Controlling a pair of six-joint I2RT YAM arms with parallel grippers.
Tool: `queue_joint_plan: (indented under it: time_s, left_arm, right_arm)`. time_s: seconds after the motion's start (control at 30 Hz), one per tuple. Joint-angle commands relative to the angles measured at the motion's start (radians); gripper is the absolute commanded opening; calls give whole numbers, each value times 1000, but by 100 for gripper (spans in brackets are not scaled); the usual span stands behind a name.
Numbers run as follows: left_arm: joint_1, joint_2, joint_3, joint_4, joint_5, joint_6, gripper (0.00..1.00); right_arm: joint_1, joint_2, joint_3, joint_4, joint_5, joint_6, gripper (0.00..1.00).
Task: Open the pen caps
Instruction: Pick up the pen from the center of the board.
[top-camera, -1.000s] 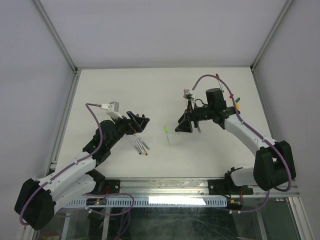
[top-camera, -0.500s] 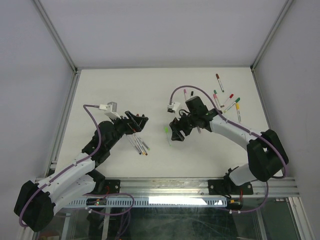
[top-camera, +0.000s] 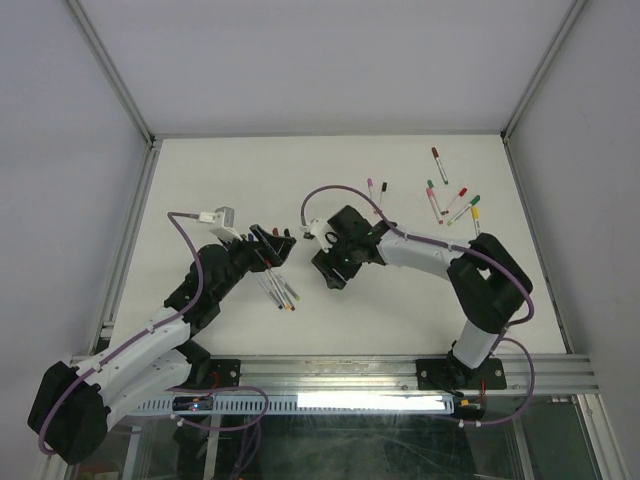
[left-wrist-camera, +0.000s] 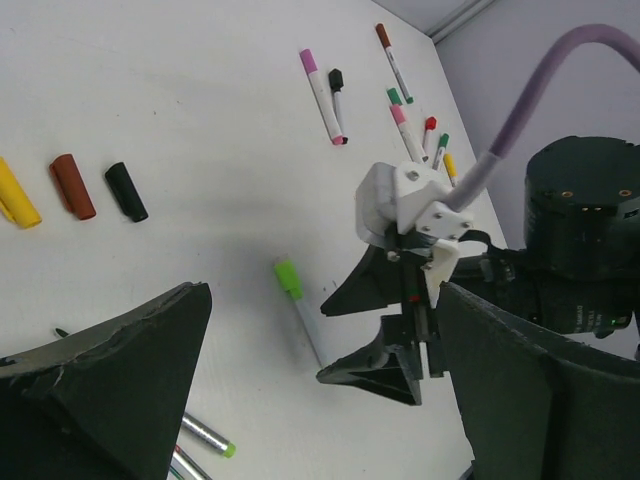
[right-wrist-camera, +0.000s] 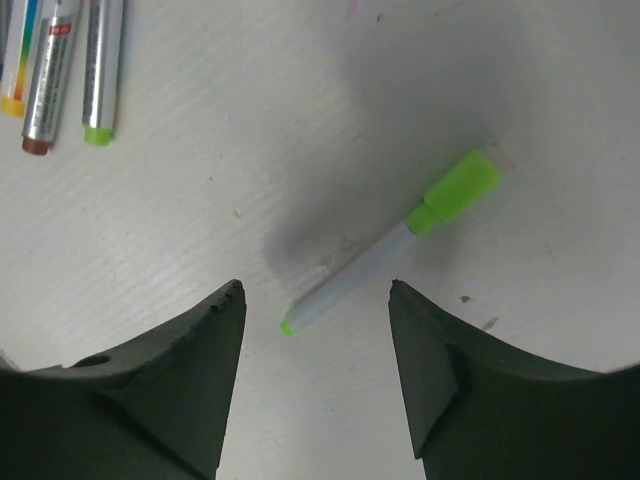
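Observation:
A capped green pen lies flat on the white table, its bright green cap pointing away. My right gripper hangs open just above it, one finger on each side of the pen's tail end, touching nothing. In the top view that gripper hides the pen. The left wrist view shows the green pen in front of my open, empty left gripper. Loose yellow, dark red and black pen caps lie to its left.
Several uncapped grey barrels lie just in front of my left gripper; their ends show in the right wrist view. Several capped pens are scattered at the back right. Metal frame rails border the table.
My right arm has swung left and forward from the back right and now sits over the green pen, its jaws slightly narrower. The left arm has hardly moved.

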Motion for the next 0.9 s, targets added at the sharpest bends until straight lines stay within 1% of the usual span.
queue_joint_plan:
  time_s: [0.0,0.17,0.3,0.33,0.5,0.67,0.73,0.87]
  left_arm:
    - [-2,-31,0,40,-21,-10,99]
    - [-2,-55,-10,28,-43,-6,99]
    - [-3,-58,-9,26,-43,-1,99]
    - [-3,-57,-8,24,-41,0,99]
    - [-3,-69,-14,17,-39,1,99]
    - [-2,-77,-19,17,-33,-1,99]
    - [-3,-74,-20,22,-26,-3,99]
    - [-3,-61,-24,50,-2,-13,99]
  right_arm:
    - [28,58,67,35,103,94,60]
    - [30,67,58,47,146,104,49]
    - [30,81,56,45,166,90,44]
    - [30,87,58,42,174,85,41]
    - [30,101,66,23,217,58,32]
    - [10,86,67,12,221,34,14]
    - [0,87,70,4,216,28,9]
    - [-25,86,78,-13,205,19,8]
